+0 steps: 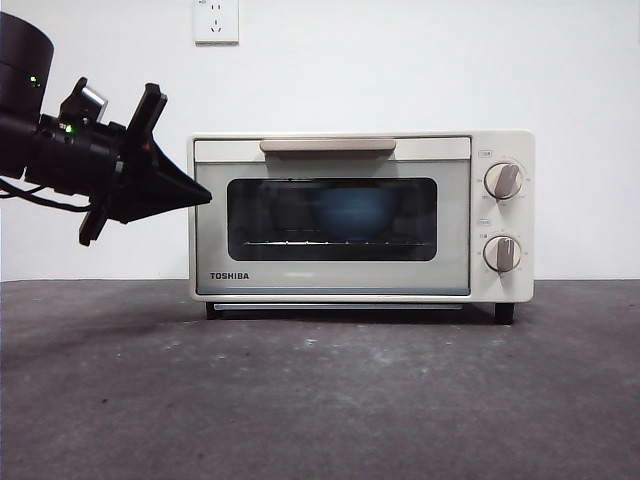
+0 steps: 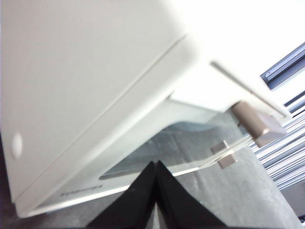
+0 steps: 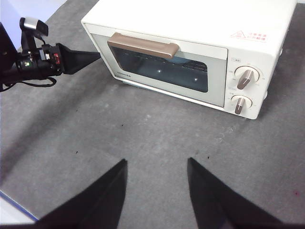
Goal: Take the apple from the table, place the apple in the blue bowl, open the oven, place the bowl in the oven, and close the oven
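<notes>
Grey, speckled table (image 1: 320, 400) fills the foreground before us, scuffed pale in places and running back under the oven (image 1: 360, 215). We see that oven as the largest thing on it: cream-white, TOSHIBA lettered low on the door, its dark glass door shut flat against the body and the beige bar handle (image 1: 328, 146) lying level across the top of the door. Two grey knobs (image 1: 502, 181) sit one above the other on the panel at the far end from the left gripper.

Our left arm reaches in level from the side — its black body horizontal, cables trailing behind. The left gripper (image 1: 203, 194) has its jaws pressed together into a single wedge, holding nothing; the tip lies just at the oven's near front corner, beside the door's edge, though we cannot tell whether it touches. In the left wrist view the oven's side wall and door edge loom directly ahead of the joined jaws.

Our right gripper (image 3: 156, 164) hangs above bare table with its jaws partly open and empty — the oven stands well ahead of them.

Behind the glass we make out the blue bowl (image 1: 355, 212) resting on the wire rack. The apple is not discernible through the dark door.
</notes>
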